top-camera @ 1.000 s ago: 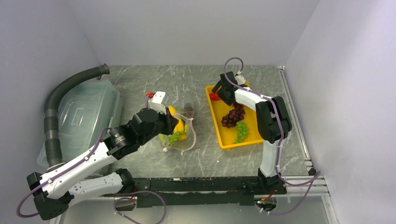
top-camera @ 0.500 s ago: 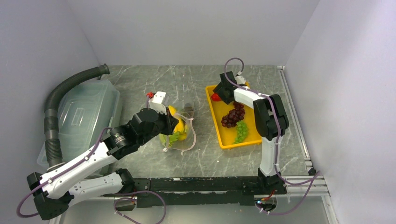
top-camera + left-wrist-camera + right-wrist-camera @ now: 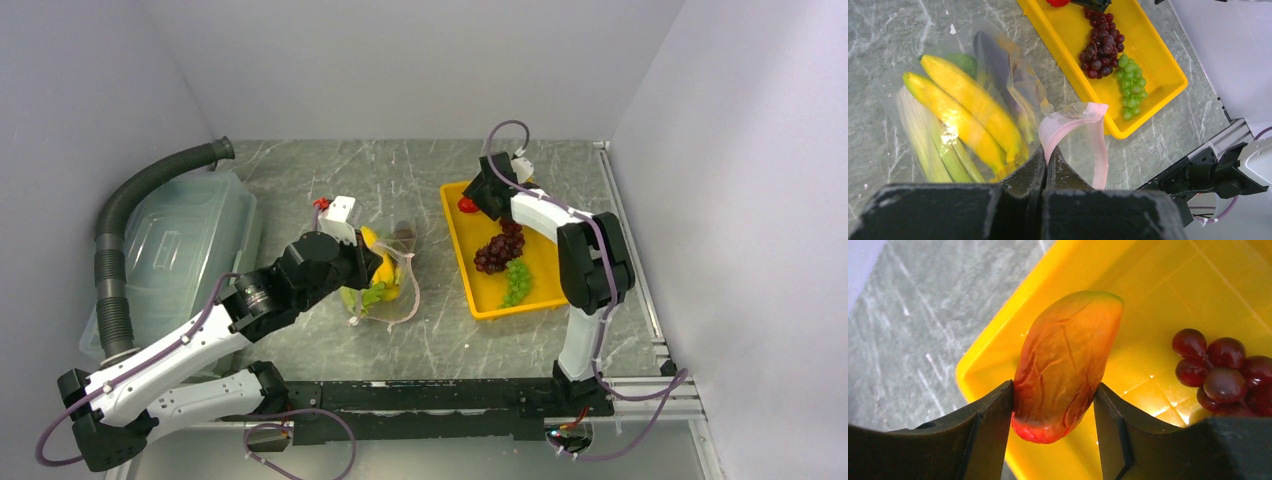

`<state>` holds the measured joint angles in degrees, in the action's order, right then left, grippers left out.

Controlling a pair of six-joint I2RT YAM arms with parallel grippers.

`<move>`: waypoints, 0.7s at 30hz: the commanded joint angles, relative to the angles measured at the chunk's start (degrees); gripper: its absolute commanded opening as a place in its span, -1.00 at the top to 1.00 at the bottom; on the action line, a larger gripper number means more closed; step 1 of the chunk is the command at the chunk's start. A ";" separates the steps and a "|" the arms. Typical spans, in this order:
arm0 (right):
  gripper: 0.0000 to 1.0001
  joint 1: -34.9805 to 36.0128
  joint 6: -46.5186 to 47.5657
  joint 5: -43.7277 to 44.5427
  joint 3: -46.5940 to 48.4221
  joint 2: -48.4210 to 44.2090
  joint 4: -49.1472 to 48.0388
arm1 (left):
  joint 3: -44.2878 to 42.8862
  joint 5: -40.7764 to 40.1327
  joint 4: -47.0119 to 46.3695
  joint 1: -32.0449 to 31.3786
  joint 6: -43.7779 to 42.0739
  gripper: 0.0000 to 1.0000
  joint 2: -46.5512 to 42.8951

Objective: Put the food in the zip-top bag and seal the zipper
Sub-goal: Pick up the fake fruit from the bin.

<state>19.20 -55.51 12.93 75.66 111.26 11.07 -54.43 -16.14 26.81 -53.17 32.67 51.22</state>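
Two sets of jaws engaged. Right jaws clamp the red-orange fruit [image 3: 1065,365] over the far corner of the yellow tray [image 3: 1158,70]; dark grapes [image 3: 497,250] and green grapes [image 3: 516,282] lie in the tray. Left jaws fully closed, pinching the pink zipper [image 3: 1073,125] of the zip-top bag [image 3: 1023,85]. Bag on tabletop [image 3: 420,170] left of tray, holding bananas [image 3: 968,107], leek [image 3: 923,145], eggplant [image 3: 985,50].

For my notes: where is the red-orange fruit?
Right wrist view: the fruit sits between the right gripper's jaws, at the yellow tray's corner, near dark grapes.
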 commanded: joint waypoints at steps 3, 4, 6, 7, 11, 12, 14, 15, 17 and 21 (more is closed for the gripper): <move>0.55 -0.26 7.24 -1.75 -1.45 -10.09 -1.16 | -0.15 -0.96 -3.86 0.25 0.85 1.00 -0.41; 0.58 -0.24 8.21 -2.56 -1.74 -11.28 -0.83 | -0.15 -1.03 -3.74 0.31 0.97 1.00 -0.42; 0.64 -0.22 9.91 -3.99 -2.62 -13.99 -0.32 | -0.27 -1.22 -3.41 0.31 1.05 1.00 -0.42; 0.67 -0.22 10.77 -4.68 -3.29 -15.61 -0.23 | -0.32 -1.31 -3.26 0.34 1.12 1.00 -0.35; 0.71 -0.13 14.78 -11.38 -7.48 -22.90 -2.98 | -0.47 -1.94 -3.11 0.32 1.41 1.00 -0.06; 0.72 0.06 15.83 -13.21 -8.25 -24.44 -3.24 | -0.62 -2.05 -2.92 0.33 1.51 1.00 0.12; 0.78 0.73 18.12 -15.04 -9.79 -27.82 -2.99 | -1.04 -2.18 -2.48 0.43 1.80 1.00 0.63; 0.80 1.27 19.25 -15.65 -10.98 -29.76 -3.04 | -1.15 -2.18 -2.30 0.42 1.94 1.00 0.78; 0.83 2.46 21.16 -16.28 -12.44 -33.33 -2.79 | -1.20 -2.41 -2.11 0.38 2.35 1.00 0.97; 0.87 4.98 25.54 -18.17 -14.79 -40.49 -1.52 | -1.43 -2.84 -1.48 0.46 3.13 1.00 1.24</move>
<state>22.09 -36.16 -1.61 62.04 77.06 10.48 -54.41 -17.21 26.96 -52.99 34.17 52.47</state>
